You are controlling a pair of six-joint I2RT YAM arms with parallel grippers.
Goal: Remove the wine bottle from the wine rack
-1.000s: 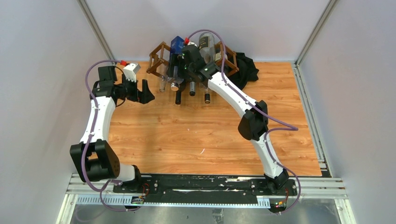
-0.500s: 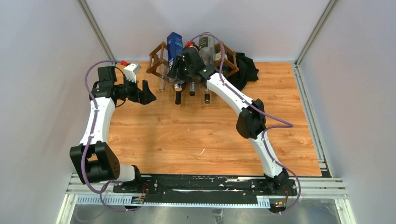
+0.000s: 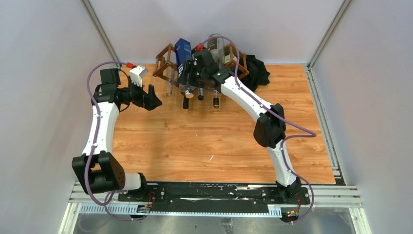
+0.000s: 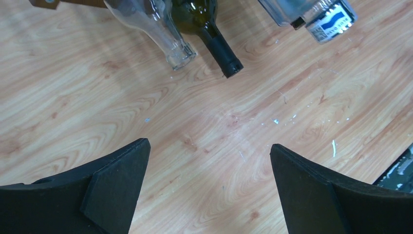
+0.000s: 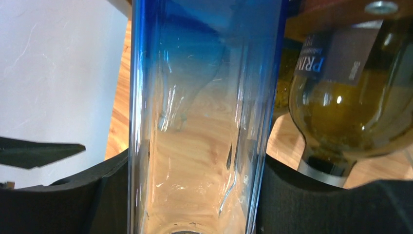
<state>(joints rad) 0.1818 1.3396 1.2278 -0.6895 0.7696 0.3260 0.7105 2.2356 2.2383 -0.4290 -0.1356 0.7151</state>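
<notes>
Right arm is stretched out to the far edge, and the right gripper (image 5: 195, 192) is clamped on the blue-tinted wine bottle (image 3: 183, 52), which is tilted base-up at the wine rack (image 3: 164, 59). Left arm is folded, with the left gripper (image 4: 208, 146) spread wide above the wooden table (image 3: 204, 136). Grey walls (image 3: 44, 73) all round, and a black cloth (image 3: 256, 70) beside the rack.

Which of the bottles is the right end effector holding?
The blue-tinted bottle, clamped by the right end effector; the green labelled bottle beside it is not held.
</notes>
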